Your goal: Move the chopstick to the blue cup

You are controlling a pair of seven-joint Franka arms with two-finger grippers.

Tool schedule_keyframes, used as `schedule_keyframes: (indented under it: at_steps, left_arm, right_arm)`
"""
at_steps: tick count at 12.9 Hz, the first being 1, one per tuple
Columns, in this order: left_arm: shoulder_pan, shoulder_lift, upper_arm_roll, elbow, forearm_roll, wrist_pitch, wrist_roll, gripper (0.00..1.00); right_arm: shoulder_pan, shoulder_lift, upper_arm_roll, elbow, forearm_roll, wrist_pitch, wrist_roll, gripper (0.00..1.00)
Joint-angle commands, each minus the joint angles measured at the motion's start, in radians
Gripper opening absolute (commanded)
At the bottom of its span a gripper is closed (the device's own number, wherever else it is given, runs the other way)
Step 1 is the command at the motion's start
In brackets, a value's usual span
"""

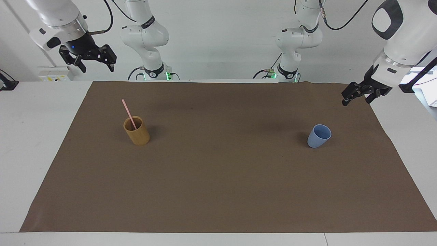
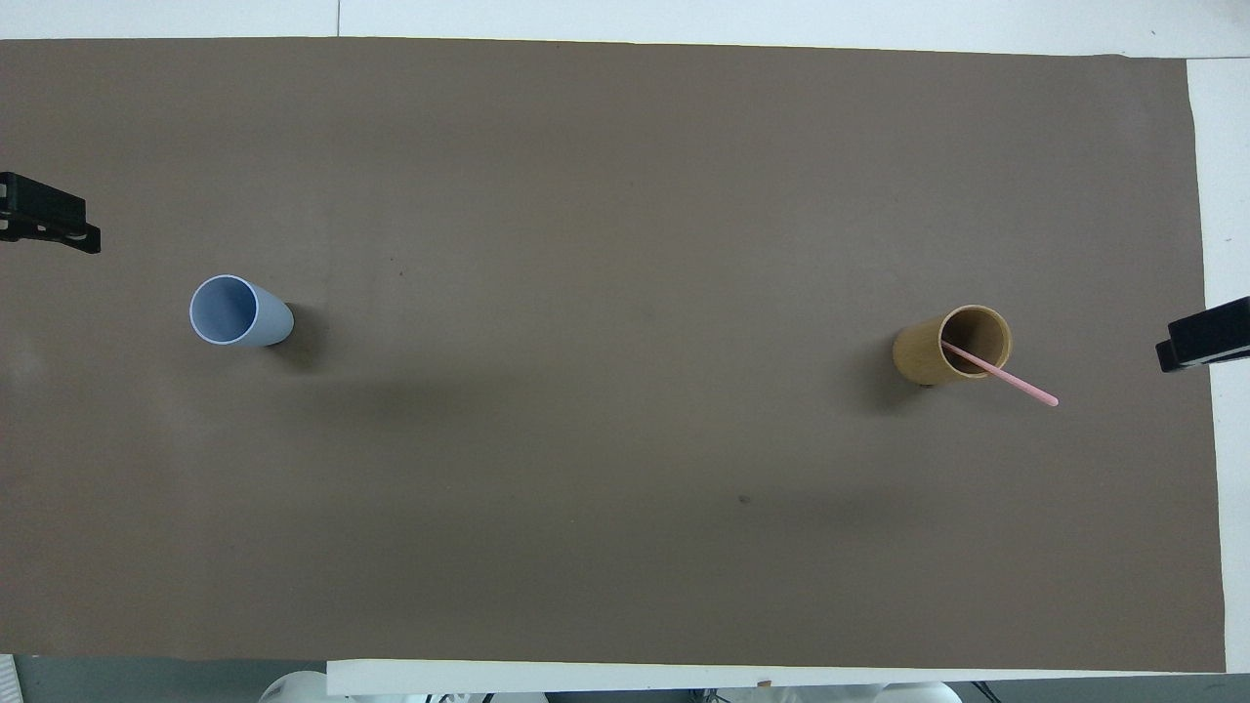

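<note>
One pale pink chopstick leans in a tan bamboo-coloured cup toward the right arm's end of the brown mat, its top sticking out above the rim. The blue cup stands upright and empty toward the left arm's end. My right gripper hangs open and high over the mat's edge at the right arm's end, holding nothing. My left gripper waits open over the mat's edge at the left arm's end, well above the blue cup's level.
A brown mat covers most of the white table. My two arms' bases stand at the robots' edge of the table. Between the two cups lies bare mat.
</note>
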Motion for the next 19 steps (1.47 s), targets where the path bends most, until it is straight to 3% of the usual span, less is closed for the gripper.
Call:
schedule_keyframes:
  at_steps: [1, 6, 12, 17, 19]
  left_arm:
    - [0.006, -0.008, -0.002, -0.003, -0.005, -0.017, 0.006, 1.0]
    - [0.006, -0.008, -0.002, -0.003, -0.005, -0.017, 0.006, 1.0]
    - [0.006, -0.008, -0.002, -0.003, -0.005, -0.017, 0.006, 1.0]
    - [0.006, -0.006, -0.002, -0.003, -0.005, -0.017, 0.006, 1.0]
    - [0.006, -0.008, -0.002, -0.003, -0.005, -0.017, 0.006, 1.0]
  right_arm:
    - [-0.004, -0.035, 0.003, -0.073, 0.027, 0.06, -0.037, 1.0]
    - [-0.001, 0.024, 0.006, -0.12, 0.041, 0.151, -0.117, 1.0]
    - [0.022, 0.032, 0.006, -0.407, 0.061, 0.433, -0.165, 1.0]
    - [0.027, 0.029, 0.006, -0.576, 0.061, 0.571, -0.228, 0.87]
    - [0.027, 0.029, 0.006, -0.593, 0.061, 0.583, -0.223, 0.8]
